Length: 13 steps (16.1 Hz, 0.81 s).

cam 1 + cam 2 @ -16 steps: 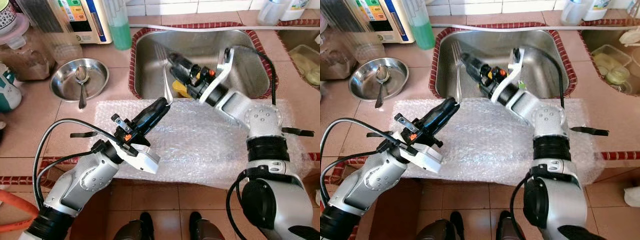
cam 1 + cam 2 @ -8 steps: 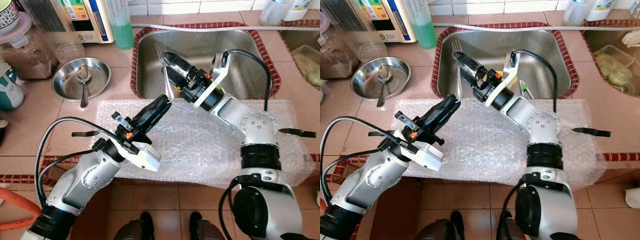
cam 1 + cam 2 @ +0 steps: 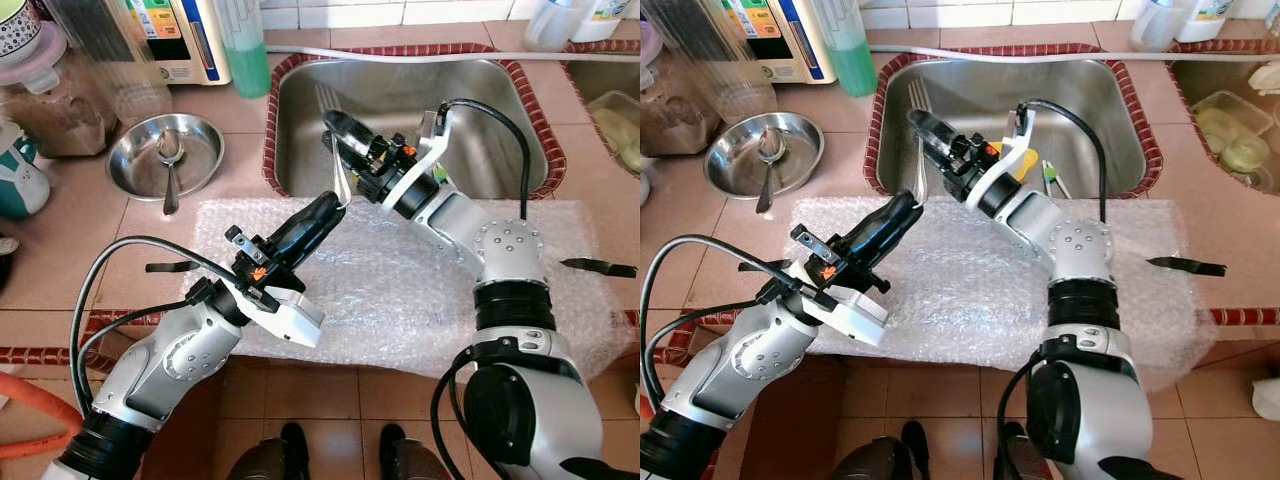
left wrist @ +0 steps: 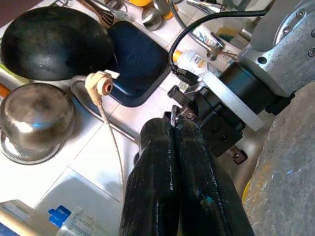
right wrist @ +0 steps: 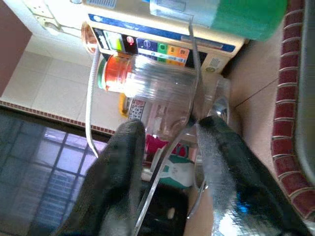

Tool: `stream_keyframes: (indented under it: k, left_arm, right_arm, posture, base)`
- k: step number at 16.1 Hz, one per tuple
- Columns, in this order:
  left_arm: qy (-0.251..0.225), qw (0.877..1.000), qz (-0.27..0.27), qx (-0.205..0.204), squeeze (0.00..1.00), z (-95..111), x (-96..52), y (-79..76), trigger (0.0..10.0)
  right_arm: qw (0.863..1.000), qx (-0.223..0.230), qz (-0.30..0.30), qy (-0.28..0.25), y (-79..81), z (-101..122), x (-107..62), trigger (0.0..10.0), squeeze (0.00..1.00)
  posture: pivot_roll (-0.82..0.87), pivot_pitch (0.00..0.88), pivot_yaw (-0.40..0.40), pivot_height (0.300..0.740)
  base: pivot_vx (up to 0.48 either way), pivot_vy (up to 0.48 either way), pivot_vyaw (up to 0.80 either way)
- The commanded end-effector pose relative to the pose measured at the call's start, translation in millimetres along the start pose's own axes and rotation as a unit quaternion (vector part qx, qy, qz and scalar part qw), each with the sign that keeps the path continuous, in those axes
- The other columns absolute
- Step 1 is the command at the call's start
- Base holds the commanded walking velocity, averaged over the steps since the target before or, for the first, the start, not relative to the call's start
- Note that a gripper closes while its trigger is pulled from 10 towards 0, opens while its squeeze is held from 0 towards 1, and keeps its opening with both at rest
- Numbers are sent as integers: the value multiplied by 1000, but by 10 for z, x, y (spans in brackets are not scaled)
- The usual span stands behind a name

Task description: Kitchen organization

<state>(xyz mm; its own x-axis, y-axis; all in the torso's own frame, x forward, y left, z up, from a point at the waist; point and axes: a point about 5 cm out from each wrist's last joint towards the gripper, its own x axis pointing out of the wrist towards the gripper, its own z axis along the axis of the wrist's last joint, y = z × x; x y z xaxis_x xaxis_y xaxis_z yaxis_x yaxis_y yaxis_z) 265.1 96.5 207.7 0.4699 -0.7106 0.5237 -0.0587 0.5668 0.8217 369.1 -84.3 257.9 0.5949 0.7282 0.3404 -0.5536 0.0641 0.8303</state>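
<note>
A metal fork (image 3: 337, 150) stands tilted over the near left edge of the steel sink (image 3: 500, 110), tines up toward the back wall. Its handle end is pinched in the closed fingers of the left gripper (image 3: 328, 206), which reaches up from the bubble wrap sheet (image 3: 400, 290) on the worktop's front edge. The right gripper (image 3: 338, 130) sits at the fork's upper stem, its two fingers (image 5: 123, 162) parted with the stem running between them, not clamped. Left of the sink, a steel bowl (image 3: 165, 156) holds a spoon (image 3: 168, 170). A green bottle (image 3: 243, 50) stands at the sink's back left corner.
</note>
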Motion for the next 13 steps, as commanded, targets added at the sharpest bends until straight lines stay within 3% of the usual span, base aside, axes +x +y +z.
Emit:
stream_keyframes:
  k: [1, 13]
  left_arm:
    - [-10, 1000, -9, 3, 0, 47, -21, -19, 0]
    - [-14, 1000, -14, 3, 0, 33, -23, -30, 0]
  right_arm:
    - [1000, -1, -1, 3, 17, 1, 13, 0, 0]
    - [1000, 8, -12, 1, -30, 10, -10, 0, 0]
  posture:
    - [-58, 330, 73, 740]
    - [-66, 327, 76, 740]
  base:
    - [0, 0, 0]
    - [0, 0, 0]
